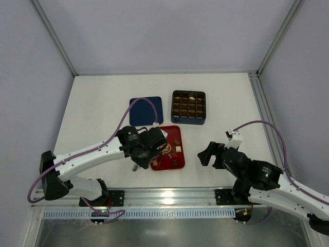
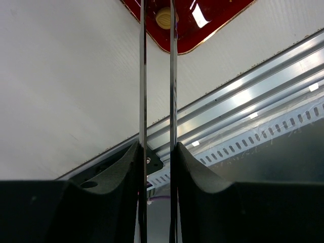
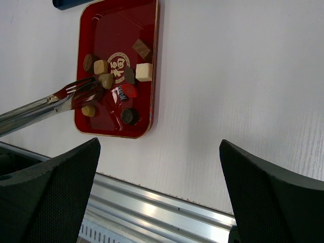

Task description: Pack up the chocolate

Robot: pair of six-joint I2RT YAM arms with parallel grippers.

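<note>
- Right gripper: black jaws wide apart and holding nothing, over bare table near the near edge, to the right of the red tray.
- Left gripper: jaws clamped on the metal tongs, whose two thin blades reach out over the tray's near left corner.
- Chocolate: loose pieces, cream, tan and dark brown, square and round, scattered in the tray; at least one pale piece sits in a far-row cell of the box.
- Tong tips: a round cream piece shows between the blades; whether they pinch it cannot be told.
- Red tray: close to the table's near edge, about mid-width.
- Dark blue box: just beyond the tray, towards the far edge.
- Blue lid: flat on the table, just left of the box.
</note>
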